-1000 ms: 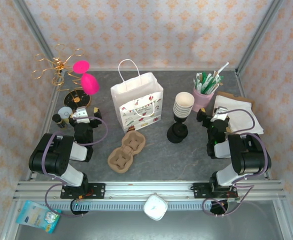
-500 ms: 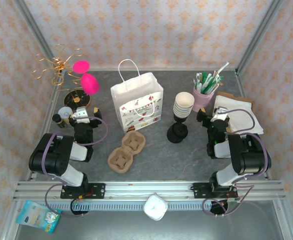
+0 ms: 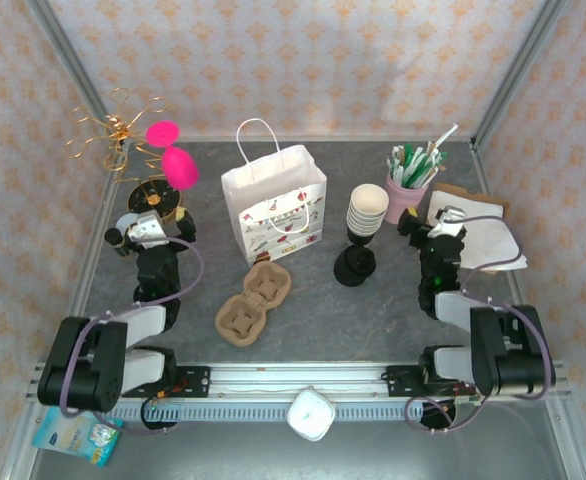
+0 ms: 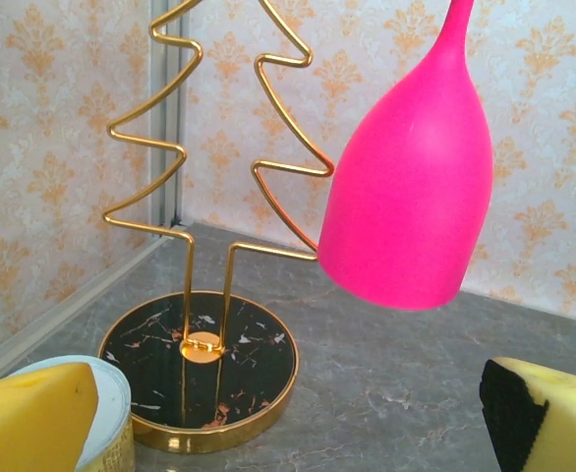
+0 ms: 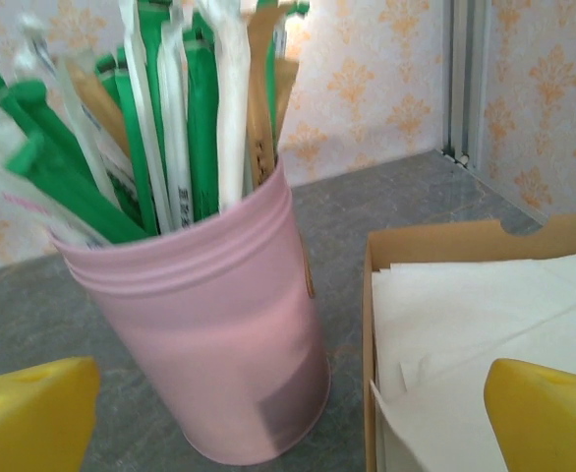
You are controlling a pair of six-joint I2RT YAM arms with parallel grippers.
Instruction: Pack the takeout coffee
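Yellow fingertip pads sit at the two lower corners of each wrist view, far apart with nothing between them, so both end effectors are spread wide and hold nothing.

From above, the left end effector [image 3: 149, 226] faces the gold wire stand [image 3: 123, 135] at the far left of the grey worktop [image 3: 313, 310]. A jar, small and dark-lidded, stands just beside that end effector at the worktop's left edge; its details are too small to tell. The left wrist view adds what the overhead cannot: the stand's black marbled base [image 4: 200, 369], a pink teardrop shape [image 4: 411, 187] hanging from it, and a pale-topped tin [image 4: 108, 408] next to the left pad.

The right end effector [image 3: 443, 222] points at the pink cup of wrapped straws [image 3: 409, 192]. Its wrist view shows the green and white wrappers close up, and white napkins [image 5: 485, 324] lying in a cardboard box just right of the cup.

The overhead view alone takes in the white paper bag [image 3: 273, 205], the cardboard cup carrier [image 3: 254, 302], the stack of lidless cups [image 3: 367, 210] and the black lids [image 3: 354, 266] in the middle.
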